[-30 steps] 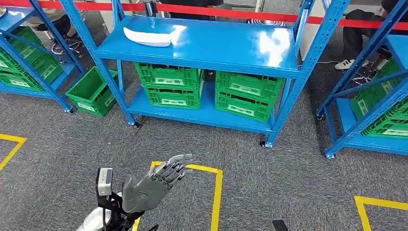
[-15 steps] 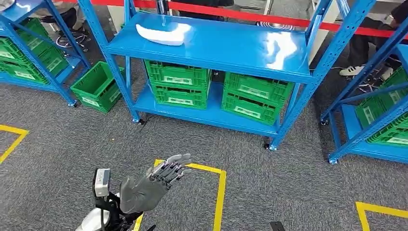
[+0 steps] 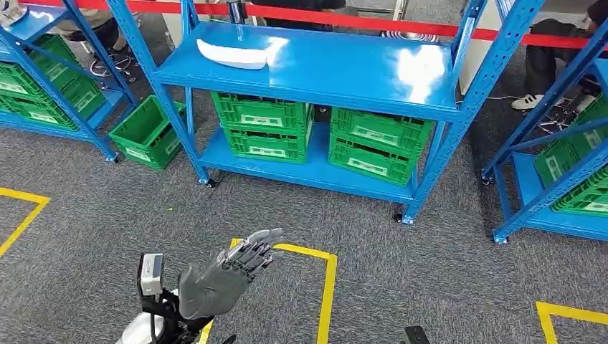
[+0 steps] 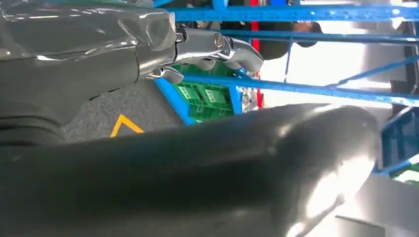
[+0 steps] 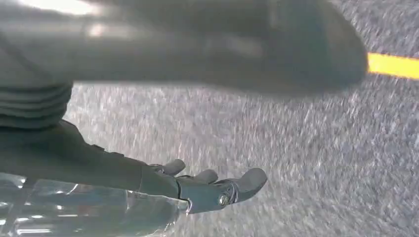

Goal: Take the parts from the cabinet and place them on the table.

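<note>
On the top shelf of the blue cabinet lies the white part, well apart from the left hand, raised over the carpet, fingers spread, holding nothing. The approach has not begun; next comes stepping closer and reaching up. The right hand hangs with fingers loosely extended, empty.

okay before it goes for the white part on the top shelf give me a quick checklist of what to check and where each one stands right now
1. White part lies on the top shelf, nothing on it: ok.
2. Left hand raised, fingers apart, holding nothing: ok.
3. Right hand hangs over the carpet, fingers extended, nothing in it: ok.
4. Left hand within reach of the part: not ok, bare carpet lies between it and the rack.
5. A person's shoes behind the rack: cannot tell if they are clear of the reach.
</note>
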Tool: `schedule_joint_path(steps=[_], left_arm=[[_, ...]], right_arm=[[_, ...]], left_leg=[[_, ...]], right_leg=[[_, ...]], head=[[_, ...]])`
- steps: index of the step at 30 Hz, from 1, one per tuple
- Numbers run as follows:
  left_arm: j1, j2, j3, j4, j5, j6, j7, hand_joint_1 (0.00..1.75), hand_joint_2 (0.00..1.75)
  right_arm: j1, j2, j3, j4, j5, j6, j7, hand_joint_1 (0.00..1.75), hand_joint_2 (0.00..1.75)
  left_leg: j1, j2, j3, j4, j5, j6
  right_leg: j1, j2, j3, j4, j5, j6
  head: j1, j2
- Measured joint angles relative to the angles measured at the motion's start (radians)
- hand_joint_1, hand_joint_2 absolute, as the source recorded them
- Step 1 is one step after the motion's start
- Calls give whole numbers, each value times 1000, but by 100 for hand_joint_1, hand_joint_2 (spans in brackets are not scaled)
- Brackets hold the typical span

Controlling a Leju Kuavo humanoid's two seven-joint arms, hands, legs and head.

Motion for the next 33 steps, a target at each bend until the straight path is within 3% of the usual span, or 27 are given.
schedule_joint_path(steps=[1, 2, 3, 4, 5, 8, 9, 10, 11, 13, 14, 15, 16, 18, 19, 21, 23, 24, 25, 26, 28, 29, 30, 31, 33], left_arm=[[-1, 0, 0, -1, -2, -2, 0, 0, 0], [-3, 1, 0, -3, -2, -3, 0, 0, 0], [-6, 0, 0, -4, -2, -5, 0, 0, 0], [-9, 0, 0, -6, -2, -5, 0, 0, 0], [-10, 0, 0, -6, -2, -5, 0, 0, 0], [-9, 0, 0, -11, -3, -6, 0, 0, 0], [-9, 0, 1, -16, -4, -6, 0, 0, 0], [-11, -1, 0, -17, -3, -7, 0, 0, 0], [-15, -3, 0, -19, -3, -8, 0, 0, 0], [-11, -5, 0, -19, 7, -11, 8, 0, 0], [-10, -5, 0, -19, 13, -15, 10, 0, 0], [-9, -5, -1, -19, 14, -17, 11, 0, 0], [-9, -6, -1, -19, 16, -19, 12, 0, 0], [-9, -7, -2, -19, 19, -19, 14, 0, 0], [-9, -7, -2, -19, 19, -19, 14, 0, 0], [-9, -7, -3, -20, 20, -19, 14, 0, 0], [-8, -7, -3, -21, 20, -19, 14, 0, 0], [-8, -7, -3, -21, 20, -19, 14, 0, 0], [-8, -7, -3, -22, 20, -19, 14, 0, 0], [-9, -7, -2, -23, 20, -19, 14, 0, 0], [-7, -7, -2, -23, 22, -19, 14, 0, 0], [-6, -7, -2, -23, 25, -20, 14, 0, 0], [-5, -7, -2, -23, 29, -21, 14, 0, 0], [-5, -7, -2, -23, 31, -23, 14, 0, 0], [-6, -6, 1, -25, 34, -26, 12, 0, 0]], right_arm=[[-2, 0, 4, 0, -4, 10, 20, 0, 0], [-2, 0, 5, 0, -12, 24, 36, 0, 0], [-2, 0, 6, 0, -15, 32, 37, 0, 0], [-2, 1, 9, 0, -15, 37, 37, 0, 0], [-5, 3, 13, -2, -15, 37, 36, 0, 0], [-6, 2, 15, -2, -14, 37, 36, 0, 0], [-6, 1, 17, -2, -15, 37, 36, 0, 0], [-6, 1, 19, -2, -16, 37, 36, 0, 0], [-7, 1, 21, -2, -18, 37, 36, 0, 0], [-6, -3, 20, -2, -31, 49, 36, 0, 0], [-3, -3, 20, -1, -34, 52, 36, 0, 0], [-1, -4, 20, -1, -35, 52, 36, 0, 0], [1, -5, 20, -1, -36, 53, 36, 0, 0], [-1, -8, 20, -1, -37, 53, 36, 0, 0], [-2, -8, 20, -1, -37, 53, 36, 0, 0], [-3, -8, 20, -1, -37, 55, 36, 0, 0], [-1, -8, 20, -1, -38, 57, 36, 0, 0], [-1, -6, 20, -2, -38, 59, 36, 0, 0], [-2, -5, 20, -2, -38, 60, 36, 0, 0], [-2, -5, 20, -2, -38, 60, 36, 0, 0], [-1, -6, 20, -1, -38, 60, 36, 0, 0], [-1, -6, 20, -1, -38, 61, 36, 0, 0], [-1, -6, 20, -1, -38, 63, 36, 0, 0], [-1, -6, 20, -1, -38, 68, 36, 0, 0], [-2, -5, 20, -2, -38, 70, 36, 0, 0]], left_leg=[[0, 1, 21, -47, 32, 3], [-1, 1, 73, -156, 89, 10], [-2, 2, 116, -244, 127, 19], [-5, 3, 147, -307, 129, 28], [-11, 4, 147, -309, 127, 29], [-18, 2, 142, -314, 130, 39], [-14, 1, 158, -338, 145, 46], [-11, 3, 165, -349, 149, 49], [-11, 3, 165, -353, 154, 56], [-15, 1, 162, -353, 154, 58], [-15, 0, 161, -352, 154, 58], [-16, -3, 161, -351, 154, 58], [-16, -4, 161, -350, 153, 57], [-14, -7, 161, -341, 149, 51], [-16, -8, 158, -332, 144, 44], [-24, -9, 152, -325, 137, 36], [-18, -9, 152, -325, 139, 31], [-14, -9, 149, -319, 134, 28], [-13, -7, 144, -301, 118, 20], [-11, -4, 121, -247, 80, 13], [-5, 0, 42, -79, 0, 2], [-3, 2, 9, -11, -20, 0], [-2, 2, -1, 8, -15, 1], [-2, 2, 14, -25, 13, 5], [-7, 2, 101, -196, 98, 27]], right_leg=[[0, 1, 1, 0, 0, 0], [1, 1, 4, 0, -1, 0], [3, 1, 6, -1, -1, 0], [3, 0, 6, -1, -1, 1], [13, 0, 2, -1, -2, 5], [7, -2, 3, -9, 2, 21], [15, -1, 1, -10, -1, 28], [8, -1, -8, 9, -12, 26], [11, 1, -37, 71, -45, 17], [11, 1, -121, 239, -108, 9], [11, 1, -151, 298, -123, 11], [10, 1, -159, 308, -118, 17], [9, 1, -138, 262, -92, 29], [5, 1, -45, 73, -18, 49], [2, 1, -7, -9, -1, 45], [7, 2, -5, -5, 4, 25], [13, 3, -6, -4, 6, 14], [-2, 3, -4, -8, 10, 6], [1, 3, -3, -8, 11, 5], [1, 3, -3, -8, 10, -2], [4, 2, -5, -7, 10, -6], [6, 2, -6, -7, 10, -6], [8, 3, -5, -7, 7, -9], [10, 3, -4, -8, 3, -11], [16, 4, 4, -9, 1, -11]], head=[[0, 0], [0, 0], [0, 0], [0, 0], [2, 0], [0, 0], [1, 0], [3, 0], [3, 0], [5, 0], [5, 0], [5, 0], [5, 0], [5, 0], [6, 0], [3, 0], [4, 0], [4, 0], [3, 0], [0, 0], [0, 0], [0, 0], [0, 0], [0, 0], [0, 0]])
